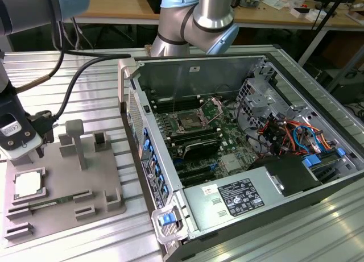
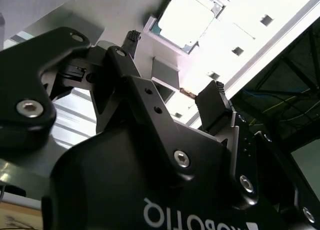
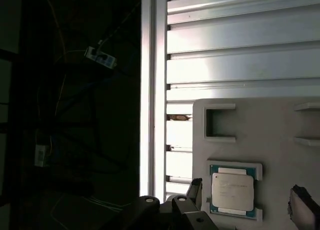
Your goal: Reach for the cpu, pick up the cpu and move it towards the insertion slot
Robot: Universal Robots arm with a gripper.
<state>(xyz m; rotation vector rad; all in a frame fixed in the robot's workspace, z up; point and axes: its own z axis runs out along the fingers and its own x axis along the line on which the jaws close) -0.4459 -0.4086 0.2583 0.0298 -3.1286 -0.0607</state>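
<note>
The cpu (image 1: 28,185) sits flat in its square pocket on the grey fixture plate (image 1: 65,179), over at the exterior view's left. The silvery top faces up, and in the first wrist view you can see a teal rim around the chip (image 3: 231,191). Nothing is touching it.

The gripper (image 2: 175,63) hangs just above that end of the plate, close to the cpu but clearly apart from it. In the second wrist view the two black fingers (image 2: 214,103) are spread wide with nothing between them, and the cpu (image 2: 185,18) shows beyond the tips.

Also on the plate are a few raised blocks and posts (image 1: 74,140). A thin green strip (image 1: 51,203) lies in a groove just beside the cpu pocket. It looks like a memory stick, but I can't say for sure.

The plate rests on a ribbed aluminium table (image 1: 85,74). The open computer case (image 1: 318,103) is next to it, toward the exterior view's right.

The insertion slot (image 1: 190,123) is inside the case on the green motherboard (image 1: 227,140), well apart from the cpu and the gripper. It has a shiny metal frame and a dark middle, and its bracket is flipped up. The arm's base (image 1: 193,17) stands behind the case.
</note>
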